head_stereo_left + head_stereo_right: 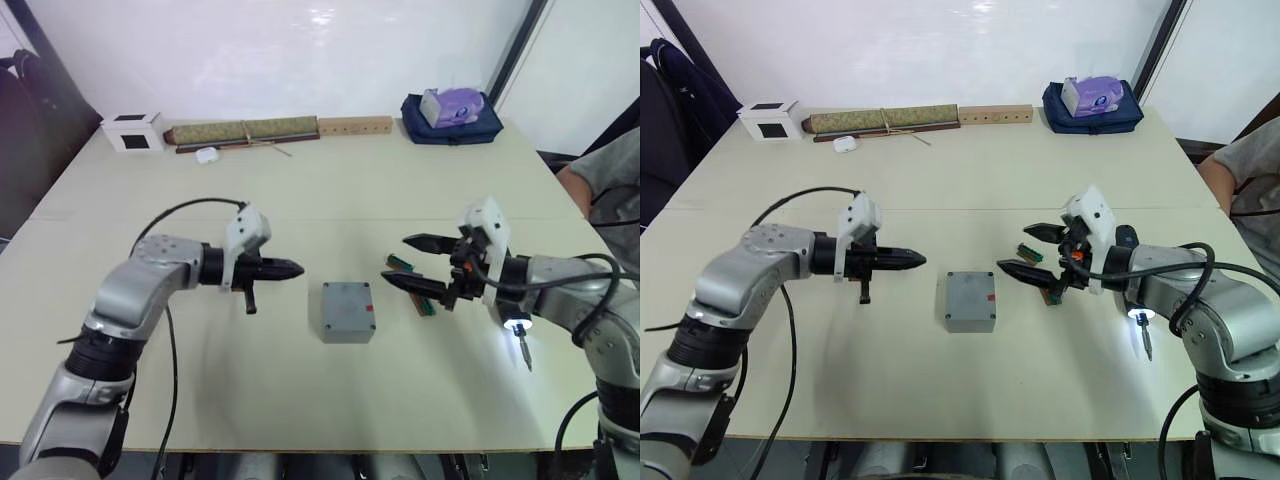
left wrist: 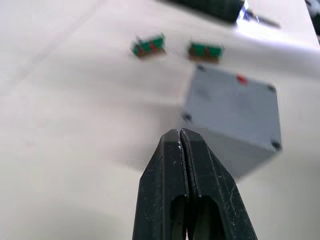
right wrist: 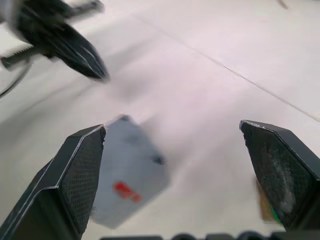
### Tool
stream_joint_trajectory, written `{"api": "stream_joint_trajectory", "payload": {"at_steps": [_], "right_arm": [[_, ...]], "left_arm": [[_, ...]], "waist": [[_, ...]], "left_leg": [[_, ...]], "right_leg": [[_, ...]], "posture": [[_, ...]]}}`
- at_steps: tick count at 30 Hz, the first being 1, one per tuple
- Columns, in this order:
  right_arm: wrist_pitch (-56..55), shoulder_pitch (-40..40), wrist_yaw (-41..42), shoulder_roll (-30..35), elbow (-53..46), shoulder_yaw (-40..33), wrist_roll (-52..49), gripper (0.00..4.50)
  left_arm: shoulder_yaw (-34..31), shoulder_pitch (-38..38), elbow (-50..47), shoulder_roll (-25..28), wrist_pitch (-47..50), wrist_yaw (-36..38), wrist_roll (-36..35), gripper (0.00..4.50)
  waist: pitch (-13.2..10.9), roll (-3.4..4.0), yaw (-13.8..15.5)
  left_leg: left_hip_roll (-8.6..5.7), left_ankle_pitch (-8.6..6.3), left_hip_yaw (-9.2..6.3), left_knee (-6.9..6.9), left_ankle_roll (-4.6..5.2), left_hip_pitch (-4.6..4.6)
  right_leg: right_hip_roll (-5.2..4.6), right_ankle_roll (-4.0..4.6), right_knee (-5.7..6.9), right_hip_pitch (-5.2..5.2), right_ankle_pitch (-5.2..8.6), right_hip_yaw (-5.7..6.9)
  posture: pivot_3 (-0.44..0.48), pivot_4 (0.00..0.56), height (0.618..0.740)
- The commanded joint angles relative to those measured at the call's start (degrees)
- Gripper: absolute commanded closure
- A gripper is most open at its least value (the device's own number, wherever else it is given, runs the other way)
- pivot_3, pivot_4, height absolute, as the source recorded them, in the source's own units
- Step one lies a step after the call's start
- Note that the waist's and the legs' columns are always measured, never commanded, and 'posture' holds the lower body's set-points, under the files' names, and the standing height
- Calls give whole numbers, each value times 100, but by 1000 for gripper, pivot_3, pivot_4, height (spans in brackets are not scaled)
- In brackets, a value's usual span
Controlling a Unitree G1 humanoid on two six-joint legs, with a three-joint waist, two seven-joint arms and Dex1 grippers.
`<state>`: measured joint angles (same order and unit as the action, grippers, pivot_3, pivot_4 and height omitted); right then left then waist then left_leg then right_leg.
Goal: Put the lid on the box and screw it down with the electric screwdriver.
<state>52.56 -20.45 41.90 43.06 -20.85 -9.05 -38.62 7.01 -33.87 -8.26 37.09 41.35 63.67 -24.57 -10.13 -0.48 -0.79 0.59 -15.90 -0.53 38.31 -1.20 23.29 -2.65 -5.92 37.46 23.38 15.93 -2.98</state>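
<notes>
grey box (image 1: 348,312): 1, its lid on | electric screwdriver (image 1: 519,335): 1 | green strips (image 2: 149,45): 2 | grippers: 2, left gripper (image 1: 293,269) and right gripper (image 1: 398,262) | white cube (image 1: 134,131): 1 | rolled mat (image 1: 242,131): 1 | wooden block (image 1: 355,126): 1 | tissue pack (image 1: 451,106): 1 | navy bag (image 1: 452,130): 1

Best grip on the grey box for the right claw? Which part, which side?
Grip the box across two opposite side walls, coming down from above. It sits flat on the table, its walls are straight and parallel, and its top is plain with nothing to catch. The right claw is open wide, probably enough to straddle it.
</notes>
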Motion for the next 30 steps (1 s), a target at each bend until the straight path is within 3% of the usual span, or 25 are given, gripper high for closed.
{"api": "stream_joint_trajectory", "payload": {"at_steps": [1, 4, 8, 9, 10, 14, 17, 30], "right_arm": [[-931, -173, -38, -245, 823, 437, 747, 46], [-1726, -321, 160, -411, 1537, 1005, 1404, 46], [-2281, -603, 174, -633, 2239, 1219, 1831, 46], [-2377, -647, 181, -669, 2352, 1244, 1906, 536], [-2438, -681, 194, -701, 2437, 1250, 1944, 686], [-2583, -802, 249, -781, 2739, 1274, 2099, 2070], [-2642, -858, 344, -839, 2838, 1332, 2192, 3292], [-2834, -1011, 346, -1062, 3273, 1264, 2476, 3292]], "left_arm": [[-68, -119, -102, 11, 8, 47, -160, 4500], [-28, -75, -257, 0, 65, -14, -214, 4500], [-45, -81, -484, 3, 160, -99, -292, 4500], [-60, -83, -526, 3, 188, -114, -320, 4500], [-68, -84, -562, 8, 212, -130, -345, 4500], [-69, -87, -648, 33, 266, -185, -403, 4500], [-62, -62, -672, 53, 267, -219, -435, 4500], [28, -8, -680, 75, 214, -286, -388, 4500]], "waist": [[0, 1, -25], [-1, 2, -48], [-1, 2, -30], [-1, 2, -28], [-1, 2, -15], [-1, 2, -2], [-1, 2, -9], [-1, 2, -21]], "left_leg": [[1, 0, 4, 0, 0, -1], [5, 1, 9, -2, -1, 0], [4, 2, 10, -2, -4, 2], [4, 3, 10, -1, -5, 2], [4, 3, 9, -1, -5, 2], [3, 3, 6, -1, -5, 2], [3, 3, 5, -1, -5, 2], [3, 4, 5, -1, -6, 1]], "right_leg": [[3, 0, 1, 1, 0, 0], [9, 0, 7, 10, 0, -5], [5, 0, 9, 13, 0, -6], [4, 0, 9, 12, 0, -6], [2, 0, 9, 12, -1, -7], [0, 0, 8, 10, 0, -6], [1, 0, 8, 10, 0, -6], [3, 0, 9, 11, 0, -6]], "posture": [[0, 150, 740], [0, 150, 740], [0, 150, 740], [0, 150, 740], [0, 150, 740], [0, 150, 740], [0, 150, 740], [0, 150, 740]]}}
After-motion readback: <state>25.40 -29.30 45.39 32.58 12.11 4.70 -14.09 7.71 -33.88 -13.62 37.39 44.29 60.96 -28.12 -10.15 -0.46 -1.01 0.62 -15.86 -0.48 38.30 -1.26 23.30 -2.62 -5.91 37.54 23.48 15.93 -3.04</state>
